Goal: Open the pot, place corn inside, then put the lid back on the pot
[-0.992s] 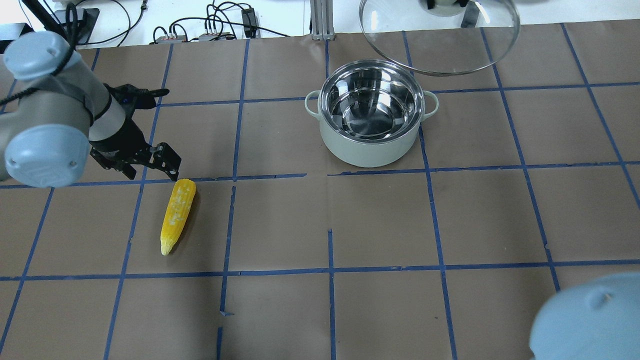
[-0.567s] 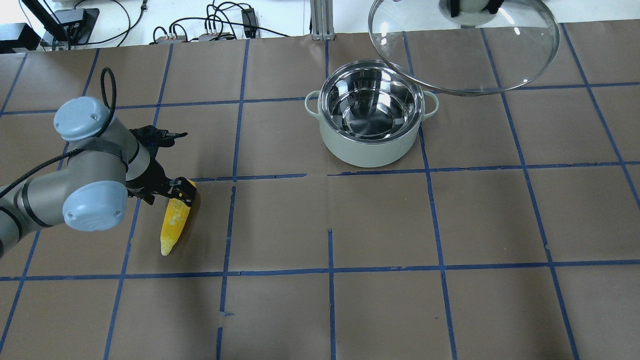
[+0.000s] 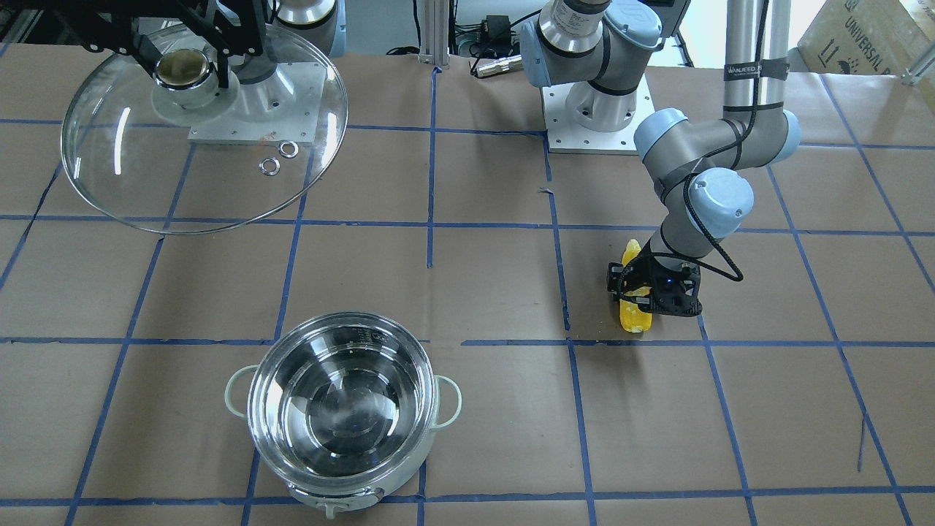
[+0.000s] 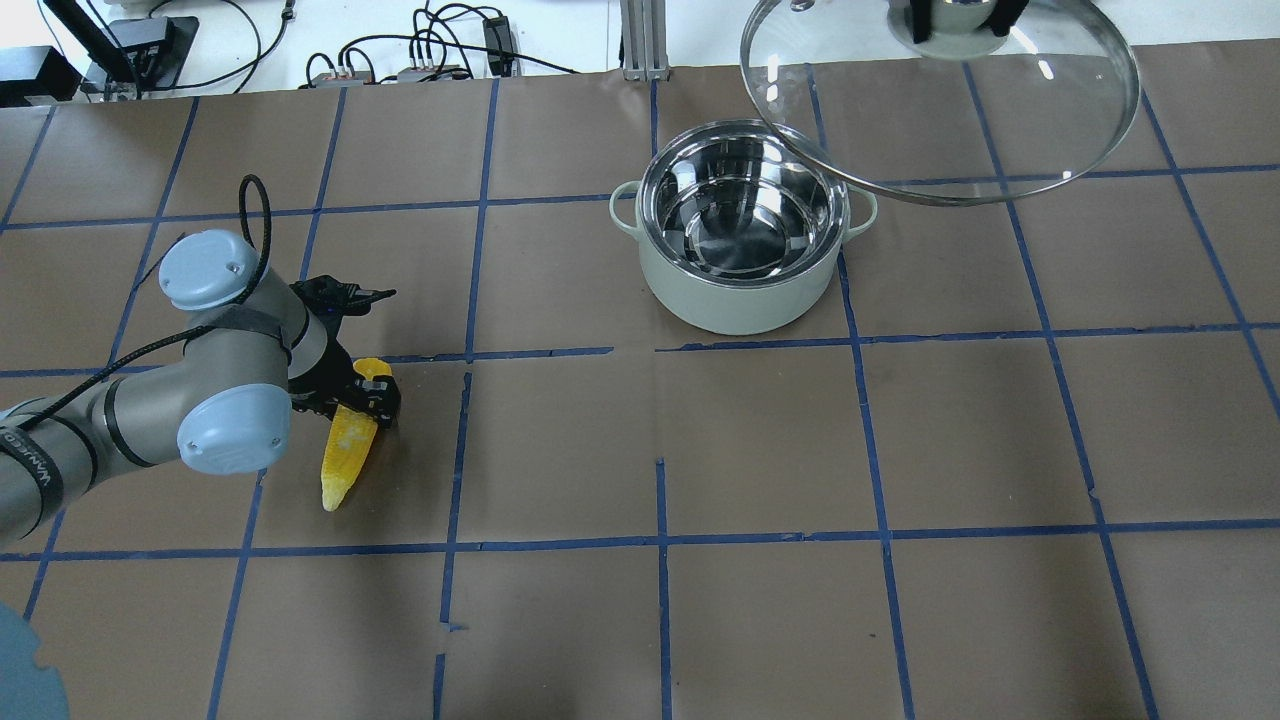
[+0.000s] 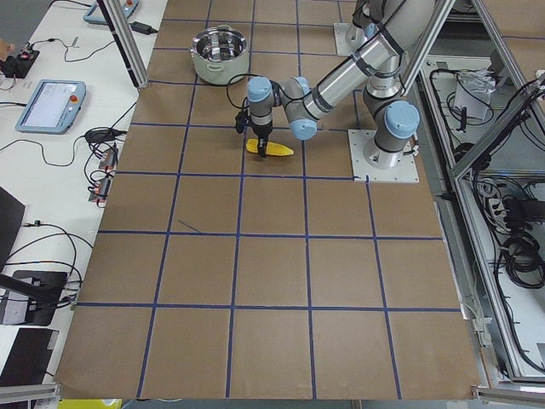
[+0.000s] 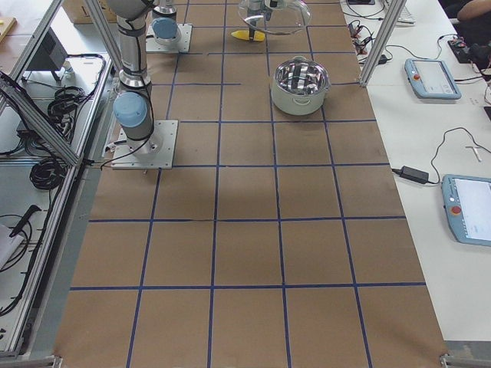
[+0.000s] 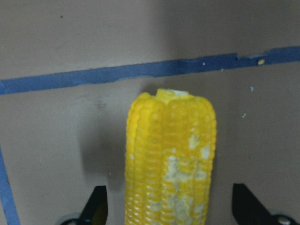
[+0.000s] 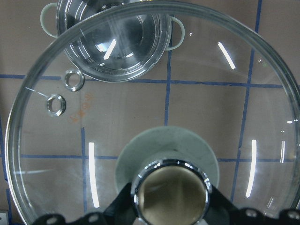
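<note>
The corn (image 4: 343, 457) lies on the brown table at the left, with its blunt end pointing away from the robot. My left gripper (image 4: 366, 396) is down over that blunt end. In the left wrist view the corn (image 7: 171, 154) sits between the open fingers (image 7: 97, 207), with a gap on each side. The pot (image 4: 735, 300) stands open, its steel inside empty. My right gripper (image 8: 171, 206) is shut on the knob of the glass lid (image 4: 1050, 130) and holds it in the air, off to the right of and behind the pot. The lid (image 3: 109, 168) also shows in the front view.
Blue tape lines grid the brown paper on the table (image 4: 760, 450). Two small metal rings (image 3: 280, 158) are set in the glass lid. Cables and power boxes (image 4: 430, 60) sit beyond the far edge.
My left arm swung in and came down, so the open gripper now straddles the corn's blunt end. My right gripper carried the lid further right, away from the pot.
</note>
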`<state>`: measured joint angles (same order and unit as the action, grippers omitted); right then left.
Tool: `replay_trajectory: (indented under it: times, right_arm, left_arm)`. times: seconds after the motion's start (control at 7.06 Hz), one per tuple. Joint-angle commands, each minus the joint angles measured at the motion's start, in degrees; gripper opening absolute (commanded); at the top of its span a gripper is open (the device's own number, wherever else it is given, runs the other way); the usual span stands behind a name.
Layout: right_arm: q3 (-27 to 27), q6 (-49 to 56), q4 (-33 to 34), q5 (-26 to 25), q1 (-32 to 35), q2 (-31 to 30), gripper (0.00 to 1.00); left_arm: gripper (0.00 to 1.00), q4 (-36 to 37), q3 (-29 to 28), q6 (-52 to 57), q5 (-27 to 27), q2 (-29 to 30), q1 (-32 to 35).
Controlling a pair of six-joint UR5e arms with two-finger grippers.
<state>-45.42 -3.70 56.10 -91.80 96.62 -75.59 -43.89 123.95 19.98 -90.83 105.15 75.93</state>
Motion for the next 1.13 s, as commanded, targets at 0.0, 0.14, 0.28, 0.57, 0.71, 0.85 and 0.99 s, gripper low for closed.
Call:
replay_trajectory:
  times: [0.0,0.14,0.28,0.57,0.71,0.85,0.99]
  right_arm:
    - [-6.8,0.8,4.0,0.7,-0.1,-3.1,0.17]
    - [-16.6,0.9,10.5,0.6,-2.0,-7.4,0.18]
    - [-23.9,2.0,13.3,0.9,-6.0,-11.4,0.18]
    - [-32.2,2.1,18.9,0.9,-7.2,-13.7,0.18]
    - [-36.5,2.1,21.5,0.7,-7.2,-14.8,0.18]
    - [-38.4,2.0,22.3,0.6,-7.2,-16.2,0.18]
    - [-38.8,1.9,22.6,0.6,-7.2,-16.3,0.18]
  left_arm:
    - [0.24,-0.1,-0.6,-0.6,0.0,-1.2,0.3]
    - [0.23,-0.6,-1.9,-2.1,0.3,-2.2,1.0]
    - [0.23,-3.3,-4.9,-5.1,1.4,-2.7,1.8]
    - [0.23,-15.4,-18.1,-9.1,2.3,-2.1,8.1]
    - [0.23,-19.5,-24.4,-13.8,2.4,-0.3,12.4]
    - [0.23,-21.2,-31.1,-17.0,2.4,2.5,16.6]
    - [0.23,-23.2,-37.3,-21.7,2.3,6.2,21.6]
